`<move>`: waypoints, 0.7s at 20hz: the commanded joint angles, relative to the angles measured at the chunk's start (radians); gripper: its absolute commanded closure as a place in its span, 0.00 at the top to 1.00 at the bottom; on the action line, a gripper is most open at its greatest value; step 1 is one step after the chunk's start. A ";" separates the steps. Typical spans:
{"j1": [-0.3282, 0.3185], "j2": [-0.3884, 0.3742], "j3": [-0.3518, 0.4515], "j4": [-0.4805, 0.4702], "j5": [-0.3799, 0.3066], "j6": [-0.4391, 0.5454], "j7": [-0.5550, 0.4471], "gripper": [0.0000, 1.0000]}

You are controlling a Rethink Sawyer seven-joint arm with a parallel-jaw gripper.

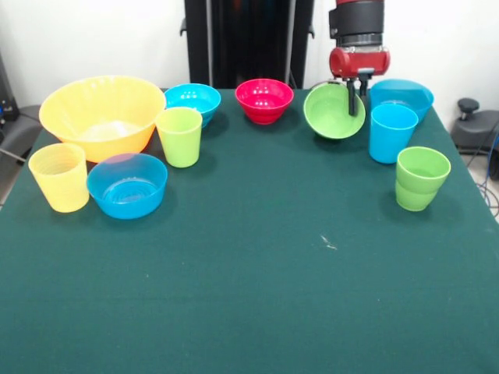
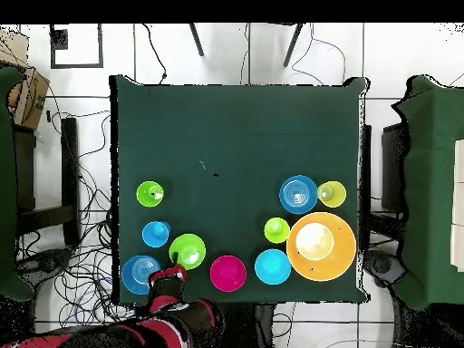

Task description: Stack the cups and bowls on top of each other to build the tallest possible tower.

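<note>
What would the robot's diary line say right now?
gripper: shut on green bowl rim | bowl: tilted, lifted | sky blue cup: upright beside it | tower: not started

White wall [image 1: 93, 39], green-clothed table [image 1: 249, 296]

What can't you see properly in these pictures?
- Green bowl, front view: it is tilted at the gripper, whose fingers cover part of its rim.
- Wide blue bowl, front view: the sky-blue cup hides its front.
- Robot arm, front view: cut off by the top edge.
</note>
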 commanded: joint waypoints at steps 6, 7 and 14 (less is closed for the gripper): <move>-0.045 -0.012 0.111 -0.104 -0.026 0.078 0.173 0.00; -0.054 -0.015 0.113 -0.107 -0.038 0.085 0.171 0.00; -0.091 -0.009 0.114 -0.135 -0.108 0.067 0.158 0.00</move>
